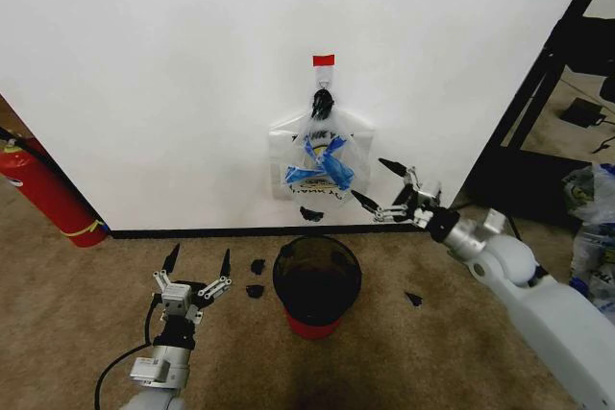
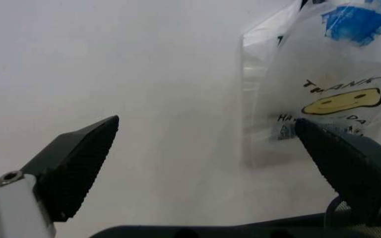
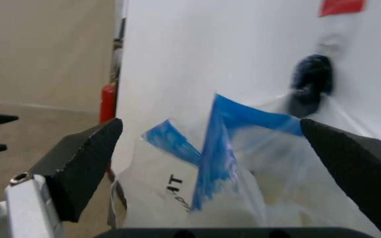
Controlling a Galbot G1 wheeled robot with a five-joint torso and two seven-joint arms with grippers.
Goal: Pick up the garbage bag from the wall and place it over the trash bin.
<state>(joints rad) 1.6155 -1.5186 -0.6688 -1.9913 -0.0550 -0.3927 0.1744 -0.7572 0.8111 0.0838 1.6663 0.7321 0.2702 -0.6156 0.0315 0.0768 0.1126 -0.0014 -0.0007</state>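
Note:
The garbage bag [image 1: 322, 160], translucent white with blue print and a yellow smiley, hangs on the white wall [image 1: 173, 74] from a hook under a red tape strip [image 1: 324, 60]. It also shows in the left wrist view [image 2: 323, 84] and the right wrist view [image 3: 230, 163]. My right gripper [image 1: 378, 183] is open, its tips just right of the bag's lower edge. My left gripper [image 1: 199, 261] is open too, low over the carpet, left of the trash bin [image 1: 317, 283]. That round black bin with a red base stands on the floor below the bag.
A red fire extinguisher [image 1: 43, 189] leans at the wall on the far left. Small black scraps [image 1: 257, 277] lie on the carpet around the bin. A black frame [image 1: 538, 84] stands at the right, with a plastic bag [image 1: 596, 199] on the floor beyond it.

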